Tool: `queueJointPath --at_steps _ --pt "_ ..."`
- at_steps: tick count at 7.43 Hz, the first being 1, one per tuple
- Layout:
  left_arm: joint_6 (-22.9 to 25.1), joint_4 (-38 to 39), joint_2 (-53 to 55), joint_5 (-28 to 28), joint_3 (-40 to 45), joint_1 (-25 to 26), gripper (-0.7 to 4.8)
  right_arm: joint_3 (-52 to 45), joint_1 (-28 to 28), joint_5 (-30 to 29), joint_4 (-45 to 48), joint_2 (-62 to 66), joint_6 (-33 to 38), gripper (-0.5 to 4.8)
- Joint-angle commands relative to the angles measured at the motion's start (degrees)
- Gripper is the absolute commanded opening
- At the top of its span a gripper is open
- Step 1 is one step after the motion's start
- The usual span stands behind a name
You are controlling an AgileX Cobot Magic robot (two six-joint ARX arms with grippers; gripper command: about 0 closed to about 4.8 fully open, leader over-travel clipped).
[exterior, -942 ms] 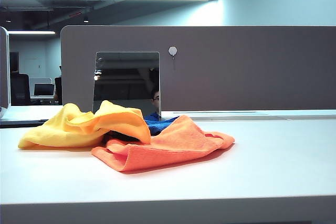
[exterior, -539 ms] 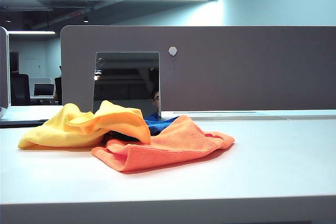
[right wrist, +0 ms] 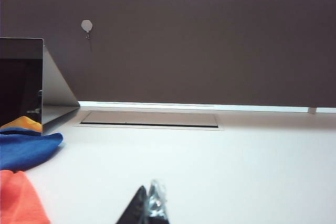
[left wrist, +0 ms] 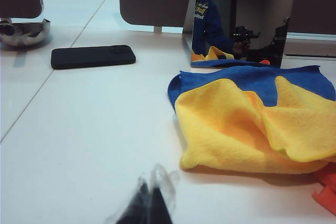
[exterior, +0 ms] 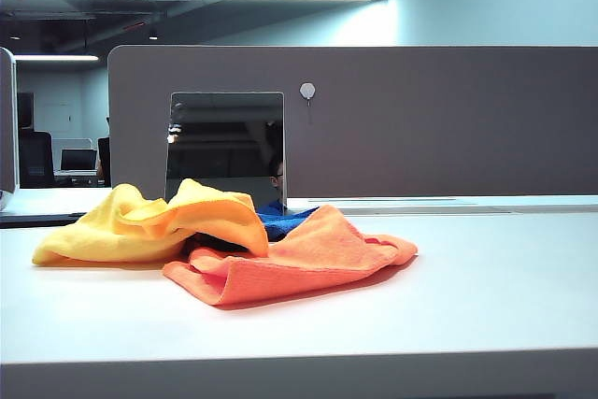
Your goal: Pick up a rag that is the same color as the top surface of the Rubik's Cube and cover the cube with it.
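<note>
The yellow rag lies heaped on the white table at the left, draped over the pile; in the left wrist view the same rag rests on a blue cloth. No Rubik's Cube shows in any view. My left gripper is shut and empty, low over bare table, short of the rag's near edge. My right gripper is shut and empty too, over bare table well away from the pile. Neither gripper appears in the exterior view.
An orange cloth lies beside the rag, with a blue cloth behind it. A mirror panel stands in front of the grey divider. A black phone and a metal bowl sit far off.
</note>
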State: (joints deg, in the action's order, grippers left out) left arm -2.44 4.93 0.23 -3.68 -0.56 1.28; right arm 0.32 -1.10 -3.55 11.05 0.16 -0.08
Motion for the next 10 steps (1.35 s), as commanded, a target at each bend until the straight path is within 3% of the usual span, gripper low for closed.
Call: queueJointPath --at_steps 1,5,10 --pt "-0.13 -0.85 0.07 -0.20 -0.07 -0.09 -0.06 -0.02 0.04 2.49 0.72 -0.04 -1.73 -0.05" --pt "0.48 -5.90 -0.02 -4.17 -0.07 -0.13 -0.06 -0.02 0.04 2.36 0.66 -0.04 -1.68 -0.05" --pt "0.52 -12.24 -0.02 -4.04 -0.07 -0.13 -0.06 -0.02 0.04 2.36 0.66 -0.04 -1.68 -0.05"
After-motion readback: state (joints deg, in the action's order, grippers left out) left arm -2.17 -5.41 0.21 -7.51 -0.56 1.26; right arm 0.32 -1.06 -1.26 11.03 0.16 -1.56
